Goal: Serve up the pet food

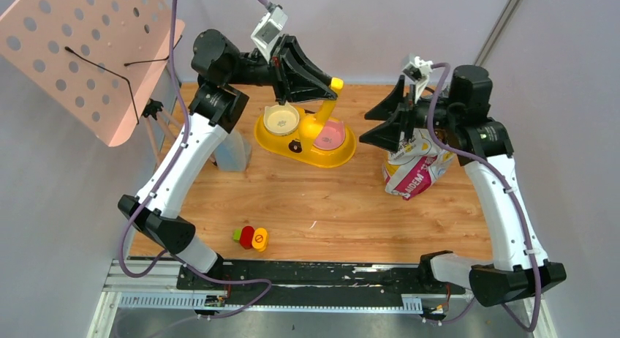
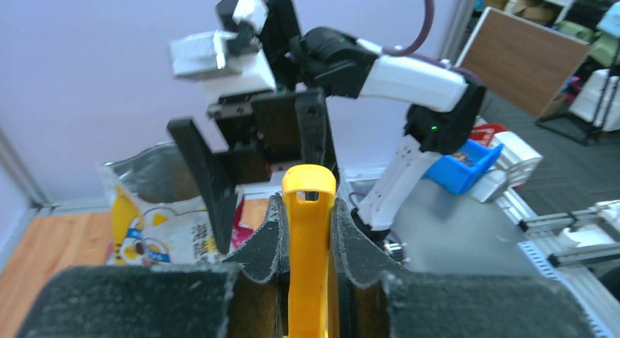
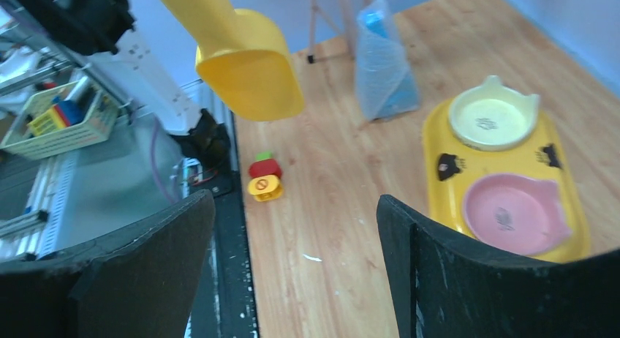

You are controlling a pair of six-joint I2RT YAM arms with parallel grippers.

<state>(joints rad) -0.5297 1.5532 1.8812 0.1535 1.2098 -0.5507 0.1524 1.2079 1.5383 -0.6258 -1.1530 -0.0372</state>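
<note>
Scoop slants handle-up, bowl down, gripped in left hand; right hand spread wide beside bag.

Bright even overhead light, soft shadows, wrist views blurry esp. near edges, mild wide-angle distortion

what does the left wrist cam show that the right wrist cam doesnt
Only the left wrist view: the left gripper shut on the handle of the yellow scoop, and the foil bag.

Only the right wrist view: the yellow tray with its cream bowl and pink bowl, and the small red and yellow toy.

Both: the scoop (handle in one, bowl in the other), the open right gripper and the wooden table.
</note>
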